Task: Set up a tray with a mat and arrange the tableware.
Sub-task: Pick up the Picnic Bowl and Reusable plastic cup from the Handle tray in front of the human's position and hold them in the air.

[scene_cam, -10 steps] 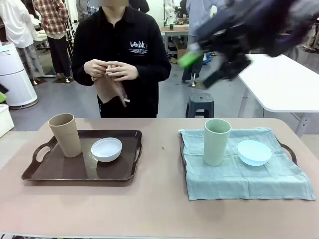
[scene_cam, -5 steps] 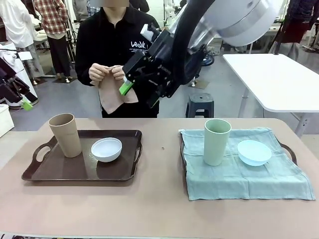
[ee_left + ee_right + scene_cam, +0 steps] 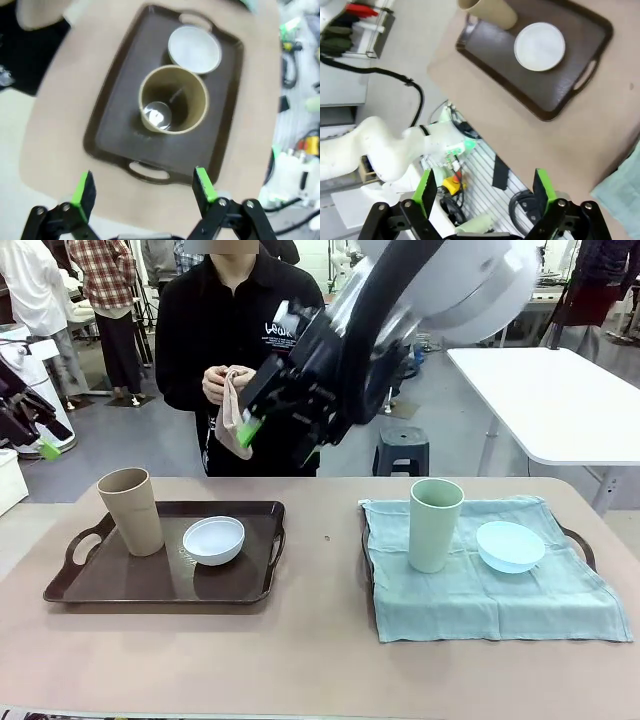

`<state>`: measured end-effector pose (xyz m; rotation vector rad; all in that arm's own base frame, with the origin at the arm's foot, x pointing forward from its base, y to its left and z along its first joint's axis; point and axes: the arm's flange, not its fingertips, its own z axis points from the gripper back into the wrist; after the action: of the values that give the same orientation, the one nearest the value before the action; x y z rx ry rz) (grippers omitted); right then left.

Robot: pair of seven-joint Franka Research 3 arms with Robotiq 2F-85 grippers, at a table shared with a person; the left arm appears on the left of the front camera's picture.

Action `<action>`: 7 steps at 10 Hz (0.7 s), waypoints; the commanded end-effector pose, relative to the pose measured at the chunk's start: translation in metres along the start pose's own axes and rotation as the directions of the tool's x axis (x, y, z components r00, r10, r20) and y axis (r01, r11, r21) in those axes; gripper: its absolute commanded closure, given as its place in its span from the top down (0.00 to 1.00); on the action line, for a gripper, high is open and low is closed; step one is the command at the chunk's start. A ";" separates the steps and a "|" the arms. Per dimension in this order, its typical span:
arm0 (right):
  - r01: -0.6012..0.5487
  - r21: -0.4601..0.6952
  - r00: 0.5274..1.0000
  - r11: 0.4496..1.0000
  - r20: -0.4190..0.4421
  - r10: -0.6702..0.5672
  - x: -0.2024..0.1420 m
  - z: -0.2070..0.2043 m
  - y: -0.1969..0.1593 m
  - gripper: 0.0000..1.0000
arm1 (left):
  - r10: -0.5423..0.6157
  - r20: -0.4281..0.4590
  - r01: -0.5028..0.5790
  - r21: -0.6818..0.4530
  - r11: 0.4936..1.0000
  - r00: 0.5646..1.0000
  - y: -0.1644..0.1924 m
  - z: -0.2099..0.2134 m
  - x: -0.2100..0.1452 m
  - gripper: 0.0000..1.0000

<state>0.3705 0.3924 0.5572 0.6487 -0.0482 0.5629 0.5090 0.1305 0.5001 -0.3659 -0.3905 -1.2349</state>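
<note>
We see the brown tray [image 3: 100, 585] holding the tan cup [image 3: 131, 511] and the white bowl [image 3: 213, 539] beside it. Right of that tray, the teal mat [image 3: 480, 595] carries the pale green cup [image 3: 435, 525] and light blue bowl [image 3: 510, 545]. The left gripper [image 3: 144, 182] and right gripper [image 3: 485, 184] are both raised well above the tray, jaws apart.

We're looking across a beige matte tabletop [image 3: 320, 670] into a busy workshop, with a smooth grey floor [image 3: 120, 455] running back under bright, even indoor light. Off to the right there's a white rectangular table with rounded corners [image 3: 560, 405] on pale legs, and nearer the middle a small dark grey plastic stool [image 3: 402, 450] sits on the floor, while over on the left stands a white cylindrical floor appliance [image 3: 30, 348]. Further back on that left side two people are standing, one in a red plaid shirt [image 3: 108, 275] and one in a white top [image 3: 25, 285].
</note>
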 end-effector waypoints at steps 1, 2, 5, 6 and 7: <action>0.028 -0.138 0.999 0.990 -0.029 -0.032 0.036 -0.031 0.021 1.00 | -0.124 0.053 0.131 -0.159 0.979 0.991 0.015 0.001 -0.014 1.00; 0.027 -0.181 0.999 0.983 -0.036 -0.035 0.044 -0.042 0.024 1.00 | -0.162 0.088 0.177 -0.211 0.961 0.983 0.009 -0.012 -0.011 1.00; -0.005 -0.041 0.989 0.999 -0.145 -0.001 0.052 -0.052 0.023 1.00 | -0.284 0.247 0.323 -0.138 0.936 0.927 0.010 -0.056 -0.017 1.00; 0.009 -0.180 0.999 0.984 -0.048 -0.018 0.041 -0.059 0.013 1.00 | -0.229 0.131 0.251 -0.190 0.949 0.965 0.002 -0.036 -0.013 1.00; 0.009 -0.180 0.999 0.984 -0.048 -0.018 0.041 -0.059 0.013 1.00 | -0.229 0.131 0.251 -0.190 0.949 0.965 0.002 -0.036 -0.013 1.00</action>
<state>0.3967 0.4606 0.5300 0.4802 -0.0163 0.5657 0.5147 0.1236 0.4513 -0.5945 -0.4529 -1.5279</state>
